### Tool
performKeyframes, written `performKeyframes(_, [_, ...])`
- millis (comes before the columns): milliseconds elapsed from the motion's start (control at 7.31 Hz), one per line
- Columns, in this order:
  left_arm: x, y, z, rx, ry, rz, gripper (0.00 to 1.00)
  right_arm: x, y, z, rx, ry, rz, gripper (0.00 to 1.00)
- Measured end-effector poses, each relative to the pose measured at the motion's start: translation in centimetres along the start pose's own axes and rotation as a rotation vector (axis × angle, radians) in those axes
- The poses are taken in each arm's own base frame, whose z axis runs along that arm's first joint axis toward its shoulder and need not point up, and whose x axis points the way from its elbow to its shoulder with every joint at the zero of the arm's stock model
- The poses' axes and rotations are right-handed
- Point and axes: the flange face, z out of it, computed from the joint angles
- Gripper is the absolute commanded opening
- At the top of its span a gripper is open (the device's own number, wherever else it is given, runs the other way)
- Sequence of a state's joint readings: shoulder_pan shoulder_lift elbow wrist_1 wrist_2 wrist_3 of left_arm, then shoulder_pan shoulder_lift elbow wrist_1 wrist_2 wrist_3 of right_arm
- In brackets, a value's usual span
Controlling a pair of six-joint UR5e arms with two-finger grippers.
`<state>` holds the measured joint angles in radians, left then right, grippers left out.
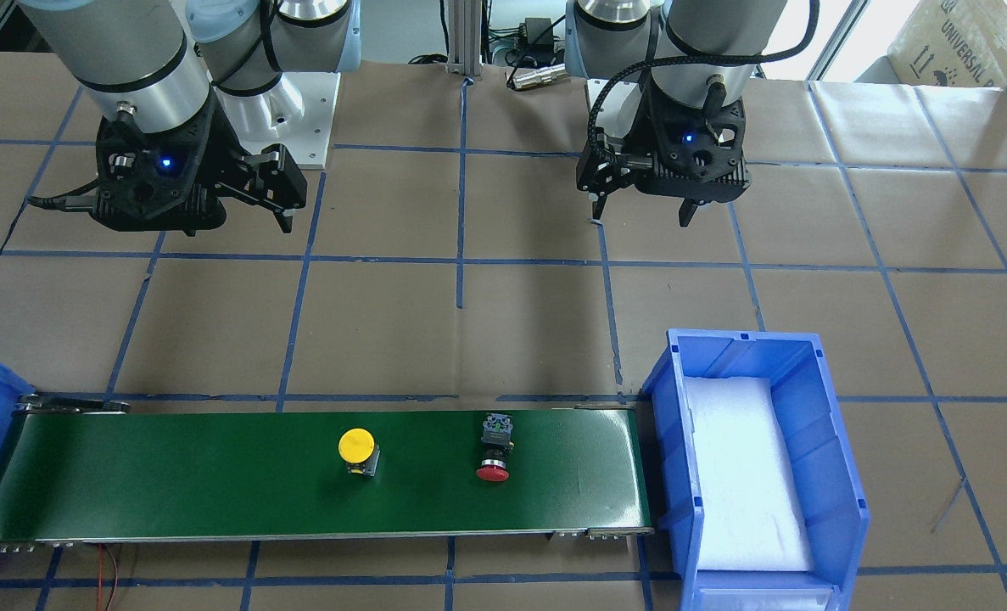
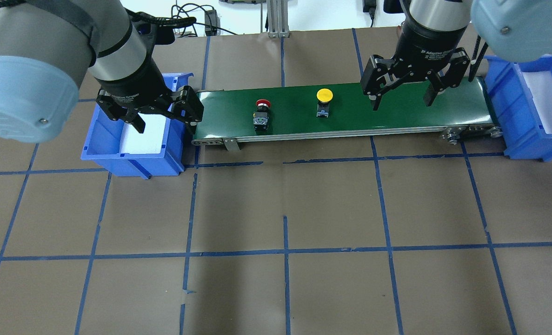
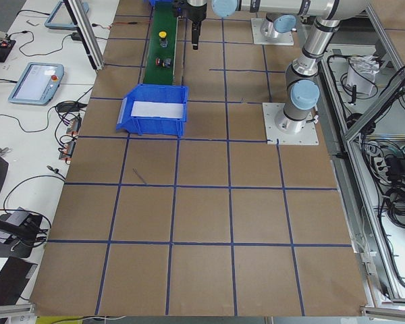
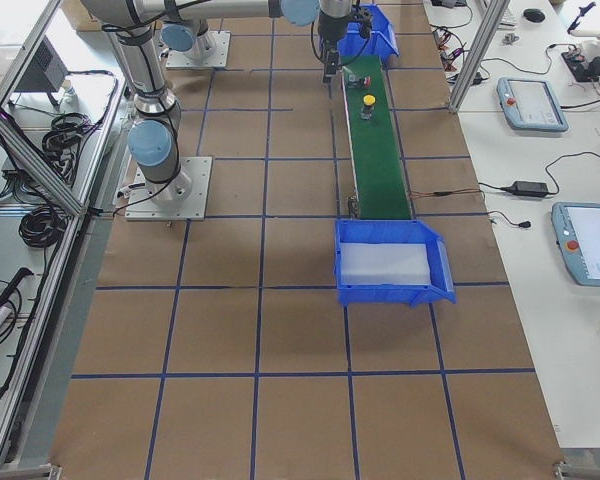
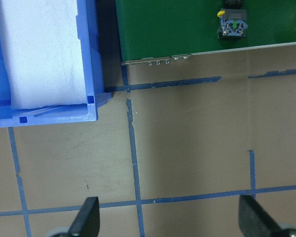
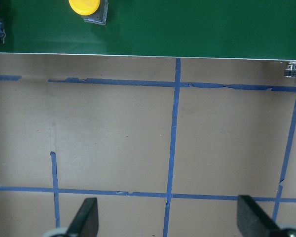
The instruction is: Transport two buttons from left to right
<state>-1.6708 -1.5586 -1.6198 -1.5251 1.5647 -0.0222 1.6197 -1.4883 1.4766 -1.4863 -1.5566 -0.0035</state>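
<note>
Yellow button [image 2: 324,95] and tipped red button [image 2: 261,116] sit midway along the green belt [image 2: 396,116], left gripper [image 2: 163,116] and right gripper [image 2: 402,102] hanging spread and empty off its robot-side edge; a pinch on a rounded cap could slip.

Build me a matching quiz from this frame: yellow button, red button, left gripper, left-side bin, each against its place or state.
Things:
1. yellow button
2. red button
3. left gripper
4. left bin

Places or states:
a. open, empty, above bare table
b. on the green belt, near its middle
c. holds only a white pad
d. on the belt, towards the end by the left bin

Pairs: 1-b, 2-d, 3-a, 4-c.
</note>
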Motion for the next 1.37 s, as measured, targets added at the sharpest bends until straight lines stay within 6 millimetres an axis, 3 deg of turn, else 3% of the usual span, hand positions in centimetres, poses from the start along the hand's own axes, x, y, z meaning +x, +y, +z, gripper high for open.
performKeyframes(410, [0.0, 0.0, 0.0, 0.000, -0.001, -0.001, 1.00, 0.7, -0.6, 0.2, -0.007, 0.001, 0.002, 1.00])
performKeyframes(821, [-0.1, 0.0, 0.0, -0.001, -0.002, -0.001, 1.00, 2.6, -2.7, 1.8, -0.037, -0.008, 0.048, 1.00])
performKeyframes(1368, [-0.1, 0.0, 0.0, -0.003, -0.002, -0.001, 1.00, 2.8, -2.5, 1.7, -0.039, -0.005, 0.138, 1.00])
